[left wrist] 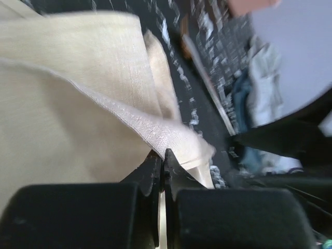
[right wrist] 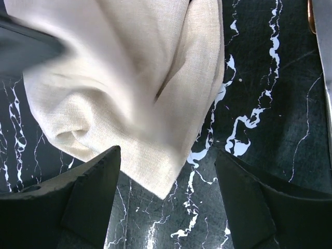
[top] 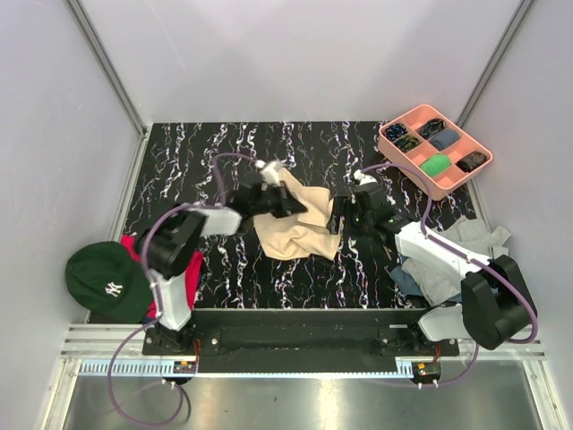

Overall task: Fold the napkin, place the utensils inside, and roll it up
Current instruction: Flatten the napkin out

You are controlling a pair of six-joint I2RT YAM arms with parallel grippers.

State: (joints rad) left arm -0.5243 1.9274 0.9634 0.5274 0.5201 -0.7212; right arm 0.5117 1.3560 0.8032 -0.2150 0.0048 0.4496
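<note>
The beige napkin [top: 300, 235] lies crumpled in the middle of the black marbled table [top: 197, 170]. My left gripper [top: 285, 204] is over its middle. In the left wrist view that gripper [left wrist: 165, 154] is shut on a raised edge of the napkin [left wrist: 78, 104]. My right gripper [top: 338, 218] hovers at the napkin's right side. It stands open [right wrist: 167, 153], with a napkin [right wrist: 129, 78] corner lying between its fingers, untouched. A thin brownish utensil [left wrist: 207, 83] lies on the table beyond the cloth, and a bronze tip [right wrist: 310, 15] shows in the right wrist view.
A pink compartment tray [top: 387, 136] with small items sits at the back right. Grey and blue cloths [top: 448, 260] are heaped beside the right arm. A green cap [top: 107, 279] and a red cloth [top: 192, 269] lie by the left arm. Walls enclose the table.
</note>
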